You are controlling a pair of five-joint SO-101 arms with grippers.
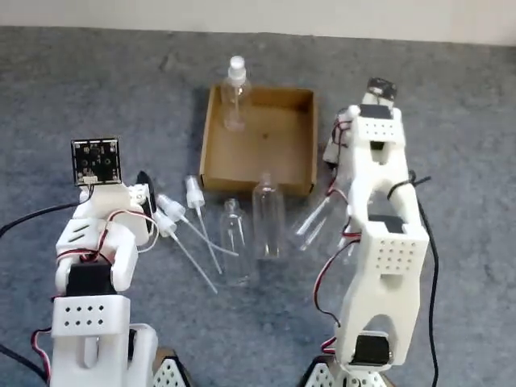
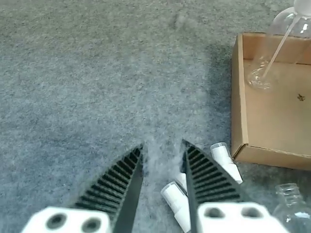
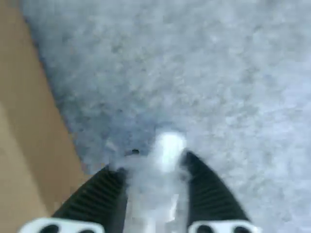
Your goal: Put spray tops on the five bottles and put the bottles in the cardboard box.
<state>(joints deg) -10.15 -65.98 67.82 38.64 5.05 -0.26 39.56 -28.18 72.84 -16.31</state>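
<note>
Cardboard box (image 1: 242,181) holds one capped bottle (image 1: 234,101); bare bottles (image 1: 268,216) lie on the worktop. Left tool (image 2: 163,144) is mostly shut, spray tops (image 2: 176,199) just beside one finger. Right tool (image 3: 151,162), alongside the box, pinches a blurred white piece (image 3: 167,144), probably a top. Next, I judge, it needs seating on a bottle neck.

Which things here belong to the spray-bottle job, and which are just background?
Job: cardboard box; capped bottle standing in it; small uncapped bottle and larger uncapped bottle lying in front; third bottle, partly hidden by the right arm; three loose spray tops; white-topped piece in the right gripper.
Background: grey felt surface; arm cables.
</note>
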